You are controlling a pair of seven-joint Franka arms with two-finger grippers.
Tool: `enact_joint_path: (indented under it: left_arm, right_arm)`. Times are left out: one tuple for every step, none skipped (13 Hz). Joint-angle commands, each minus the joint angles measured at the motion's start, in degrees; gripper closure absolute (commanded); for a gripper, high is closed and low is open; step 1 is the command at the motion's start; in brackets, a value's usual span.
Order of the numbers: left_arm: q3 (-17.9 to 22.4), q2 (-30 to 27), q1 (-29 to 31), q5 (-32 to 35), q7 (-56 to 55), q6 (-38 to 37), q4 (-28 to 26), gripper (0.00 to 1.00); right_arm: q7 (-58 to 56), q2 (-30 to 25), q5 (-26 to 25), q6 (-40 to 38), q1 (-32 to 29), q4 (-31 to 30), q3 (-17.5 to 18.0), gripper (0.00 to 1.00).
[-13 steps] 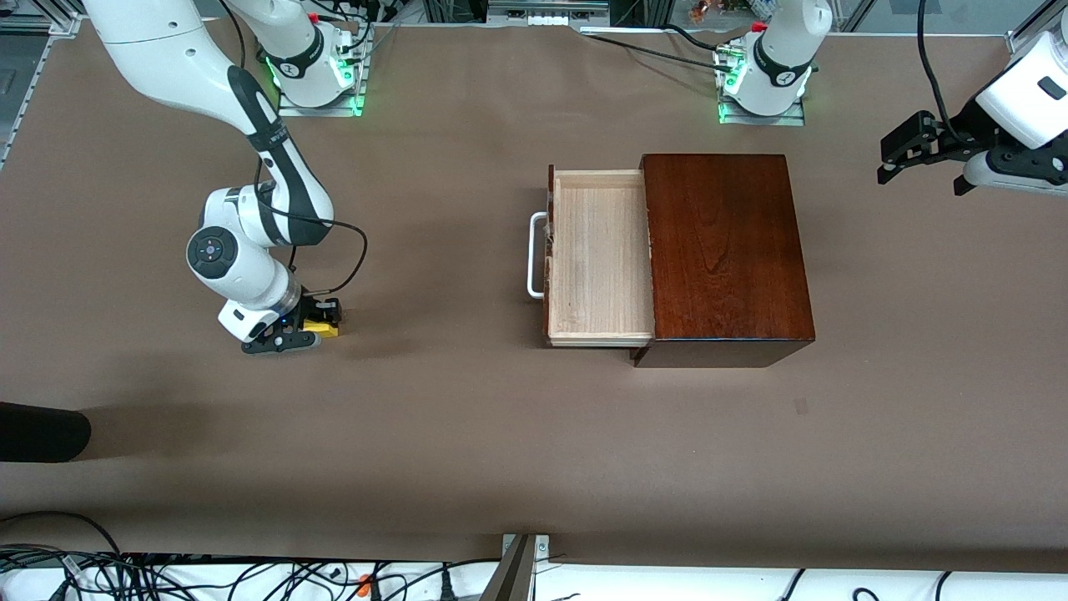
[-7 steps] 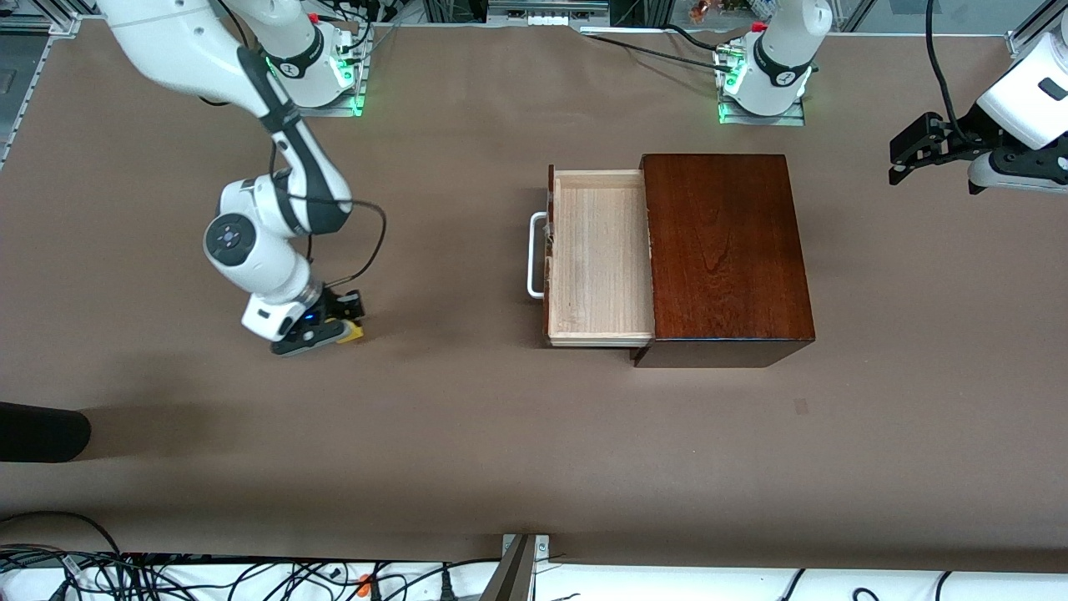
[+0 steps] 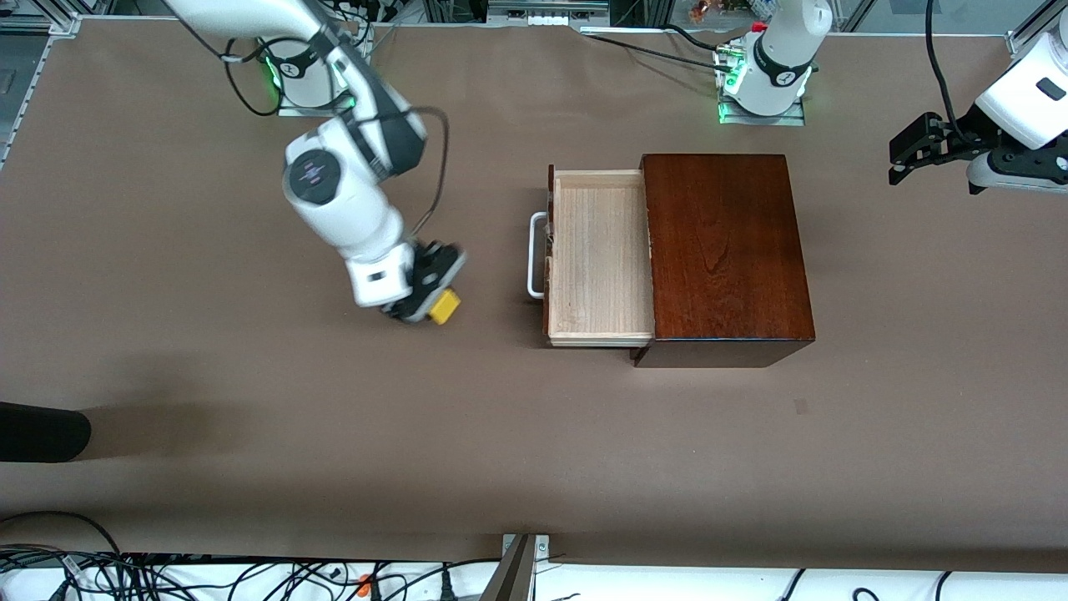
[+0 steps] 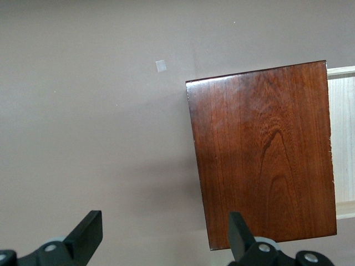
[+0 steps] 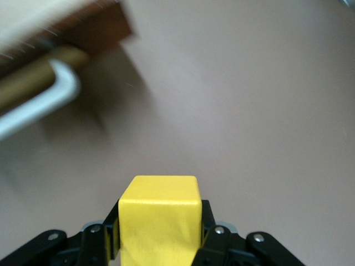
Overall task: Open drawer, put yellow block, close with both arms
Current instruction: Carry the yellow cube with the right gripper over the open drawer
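My right gripper (image 3: pixel 432 302) is shut on the yellow block (image 3: pixel 444 306) and holds it in the air over bare table, a short way from the drawer's white loop handle (image 3: pixel 534 255). In the right wrist view the yellow block (image 5: pixel 160 219) fills the gap between the black fingers (image 5: pixel 211 224), with the handle (image 5: pixel 39 108) ahead. The drawer (image 3: pixel 599 259) stands pulled out of the dark wooden box (image 3: pixel 726 255), its pale tray bare inside. My left gripper (image 3: pixel 905 154) waits open in the air past the box, at the left arm's end of the table. The left wrist view shows the box top (image 4: pixel 266 149).
Brown table cover (image 3: pixel 467 434) spreads all around the box. A dark object (image 3: pixel 42 431) pokes in at the table's edge at the right arm's end. Cables (image 3: pixel 167 576) and a metal bracket (image 3: pixel 521 568) lie along the edge nearest the camera.
My right arm has lifted the yellow block off the table and carried it toward the drawer's handle. The left gripper has drawn back slightly toward the table's end.
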Motion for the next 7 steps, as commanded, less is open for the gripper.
enact_joint_path:
  left_arm:
    - [0.53,-0.26,-0.75,1.07,0.28,-0.19,0.43,0.0]
    - [0.53,-0.25,-0.75,1.07,0.36,-0.1,0.52,0.0]
    - [0.53,-0.25,-0.75,1.07,0.36,-0.19,0.78,0.0]
    - [0.44,-0.17,-0.84,1.07,0.36,-0.19,1.05,0.0]
    - [0.44,-0.16,-0.84,1.07,0.36,-0.19,1.05,0.0]
    - [0.44,0.01,-0.84,1.07,0.28,-0.19,1.14,0.0]
    - [0.53,0.01,-0.84,1.07,0.28,-0.19,1.14,0.0]
  right_arm:
    - [-1.25,4.15,-3.9,-10.71,7.16,13.08,-0.22,0.71]
    - [-0.98,4.94,-4.17,-13.26,10.41,15.73,-0.31,0.71]
    - [-0.89,5.73,-4.7,-13.72,12.62,17.49,-0.4,0.73]
    - [-0.89,6.26,-4.96,-13.82,14.03,18.64,-0.4,0.74]
    - [-0.8,6.7,-4.88,-13.82,15.35,19.09,-0.4,0.75]
    - [-0.45,6.8,-4.88,-13.73,16.41,19.36,-0.4,0.75]
    - [0.25,6.88,-5.05,-13.73,17.55,19.62,-0.4,0.75]
